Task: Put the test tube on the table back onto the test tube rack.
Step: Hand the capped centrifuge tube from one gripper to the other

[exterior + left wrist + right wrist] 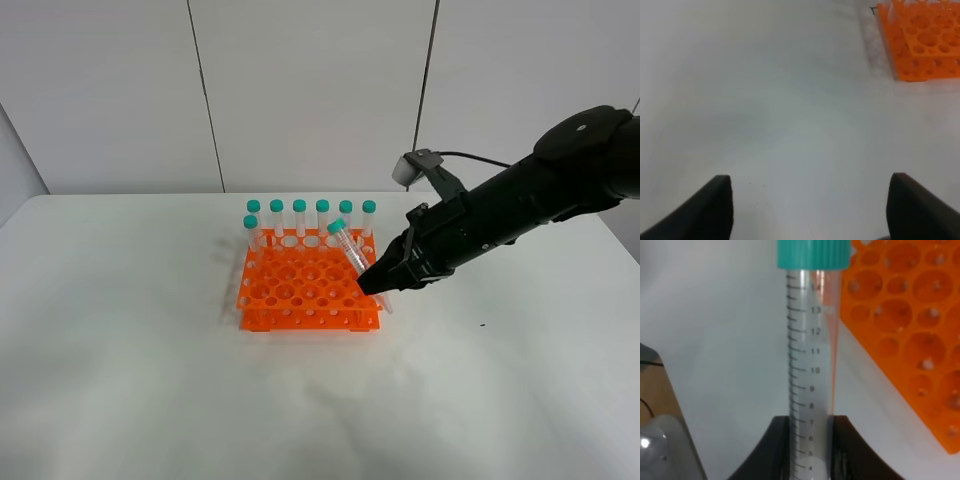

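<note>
The orange test tube rack (305, 292) stands on the white table (150, 380) with several teal-capped tubes (300, 220) upright along its back row. My right gripper (372, 280) is shut on the test tube (348, 248), holding it tilted over the rack's right side, cap up and to the left. The right wrist view shows the clear graduated tube (809, 365) clamped between the black fingers (777, 450), its teal cap (813, 252) beside the rack (910, 330). My left gripper (807, 210) is open and empty over bare table, with the rack's corner (920, 40) far off.
Grey wall panels (310, 90) rise behind the table's back edge. The right arm (520, 210) with a cable reaches in from the right. Bare tabletop surrounds the rack on all sides.
</note>
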Available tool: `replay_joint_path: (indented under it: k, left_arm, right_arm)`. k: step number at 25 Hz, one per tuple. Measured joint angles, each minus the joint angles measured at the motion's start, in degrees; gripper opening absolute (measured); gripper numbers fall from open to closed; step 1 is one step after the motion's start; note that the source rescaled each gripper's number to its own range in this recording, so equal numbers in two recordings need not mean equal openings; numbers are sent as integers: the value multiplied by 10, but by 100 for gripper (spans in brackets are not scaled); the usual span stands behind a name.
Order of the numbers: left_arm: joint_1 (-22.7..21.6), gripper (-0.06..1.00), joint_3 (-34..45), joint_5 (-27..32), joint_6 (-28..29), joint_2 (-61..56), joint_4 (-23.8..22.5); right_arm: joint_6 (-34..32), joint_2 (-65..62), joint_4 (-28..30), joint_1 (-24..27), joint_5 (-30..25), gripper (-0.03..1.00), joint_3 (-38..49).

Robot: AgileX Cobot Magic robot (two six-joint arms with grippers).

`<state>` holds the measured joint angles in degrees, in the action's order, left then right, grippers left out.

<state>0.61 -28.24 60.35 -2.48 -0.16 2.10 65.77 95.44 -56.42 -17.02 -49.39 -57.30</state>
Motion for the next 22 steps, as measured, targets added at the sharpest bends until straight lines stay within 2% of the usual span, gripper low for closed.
replay_joint_path:
  k: [3, 5, 9, 13, 16, 22]
  left_arm:
    - [0, 100, 0, 0, 0, 0, 0]
    - [0, 100, 0, 0, 0, 0, 0]
    - [0, 100, 0, -1, 0, 0, 7]
    - [0, 100, -12, -10, 0, 5, 26]
    - [0, 100, -53, -26, 0, 61, 50]
    - [0, 100, -162, -92, -5, 273, 107]
  right_arm:
    - [16, 1, -15, -27, -7, 2, 0]
    - [19, 1, -19, -45, 10, 2, 0]
    - [19, 1, -49, -52, 57, 2, 0]
    - [19, 1, -52, -52, 64, 2, 0]
    - [19, 1, -53, -52, 63, 2, 0]
    - [20, 1, -53, -52, 63, 2, 0]
